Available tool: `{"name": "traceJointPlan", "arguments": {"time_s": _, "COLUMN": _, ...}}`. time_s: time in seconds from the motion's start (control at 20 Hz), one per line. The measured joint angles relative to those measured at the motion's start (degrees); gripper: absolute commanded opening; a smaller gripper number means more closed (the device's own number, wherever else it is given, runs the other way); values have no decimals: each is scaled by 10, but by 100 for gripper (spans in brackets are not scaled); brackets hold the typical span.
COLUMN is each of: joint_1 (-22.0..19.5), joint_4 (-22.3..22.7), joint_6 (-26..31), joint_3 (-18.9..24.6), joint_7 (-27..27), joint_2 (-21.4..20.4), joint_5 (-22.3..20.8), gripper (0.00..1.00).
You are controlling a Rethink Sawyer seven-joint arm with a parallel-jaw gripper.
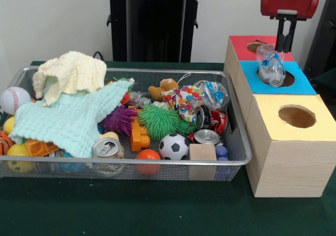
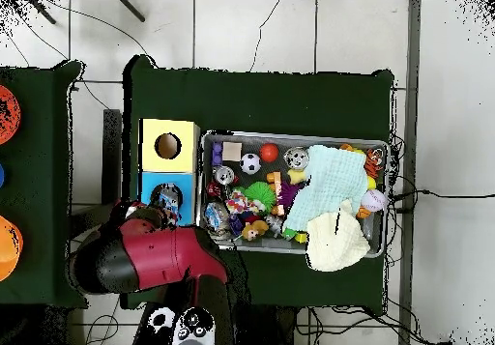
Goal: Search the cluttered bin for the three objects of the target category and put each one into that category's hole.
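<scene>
Above the blue-surround hole point(image 1: 286, 78), gripper point(image 1: 286, 45) hangs with its two dark fingers close together and nothing between them; a plastic bottle point(image 1: 271, 64) sits just below, tilted, its lower end in the opening and its upper part standing proud of the blue surround. From the front view I cannot tell whether the fingertips touch its top. Risk one: the bottle looks lodged against the hole's rim rather than dropped; wrinkly walls may catch on the edge, and it could tip out toward the red-surround hole point(image 1: 255, 45) or off the box. Risk two: if the arm moves off sideways it could knock the bottle free. Inside the cluttered bin point(image 1: 126, 161), another crumpled clear bottle with blue print point(image 1: 212, 93) lies at the far right, beside the patterned ball point(image 1: 185, 100) and above the red can point(image 1: 211, 119); a careless grasp there could take the can instead. A mint cloth point(image 1: 73, 119) and cream cloth point(image 1: 71, 73) cover the bin's left side, so any third bottle may lie hidden beneath.
</scene>
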Motion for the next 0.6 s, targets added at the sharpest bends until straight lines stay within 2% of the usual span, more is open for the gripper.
{"name": "traceJointPlan", "arguments": {"time_s": 0.6, "joint_1": 2, "joint_4": -2, "joint_6": 0, "joint_3": -1, "joint_7": 0, "joint_2": 13, "joint_5": 0, "gripper": 0}}
